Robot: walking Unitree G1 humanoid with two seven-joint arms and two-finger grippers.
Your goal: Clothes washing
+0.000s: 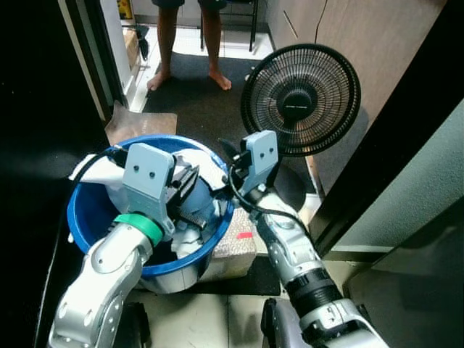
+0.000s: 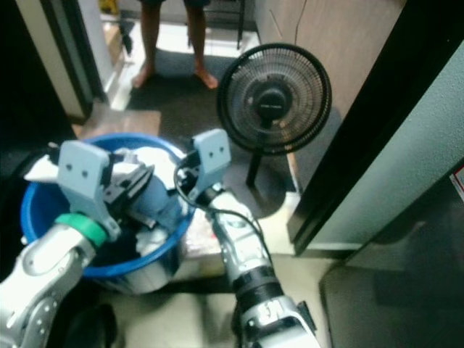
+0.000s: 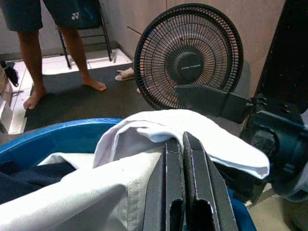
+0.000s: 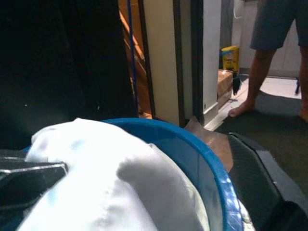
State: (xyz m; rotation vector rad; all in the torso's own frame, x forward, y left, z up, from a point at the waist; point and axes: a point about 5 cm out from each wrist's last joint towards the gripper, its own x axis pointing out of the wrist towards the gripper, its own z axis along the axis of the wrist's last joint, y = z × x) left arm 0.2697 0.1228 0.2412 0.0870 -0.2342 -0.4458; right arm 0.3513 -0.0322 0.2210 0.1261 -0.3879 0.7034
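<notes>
A blue bucket [image 1: 163, 270] holds a white garment [image 1: 197, 161] and dark blue clothes [image 1: 201, 209]. My left gripper [image 1: 187, 185] reaches into the bucket from the near side. In the left wrist view its fingers [image 3: 166, 163] are pressed together, with a fold of the white garment [image 3: 192, 127] over their tips. My right gripper [image 1: 233, 172] sits at the bucket's right rim, next to the same garment. In the right wrist view the white garment [image 4: 110, 183] bulges between its spread fingers [image 4: 29, 178], above the blue rim [image 4: 211, 168].
A black standing fan [image 1: 301, 98] is just beyond the bucket to the right. A barefoot person [image 1: 190, 43] stands on the dark mat farther back. The bucket rests against a pale box [image 1: 235, 246]. A dark door frame [image 1: 391, 138] and pale wall close off the right.
</notes>
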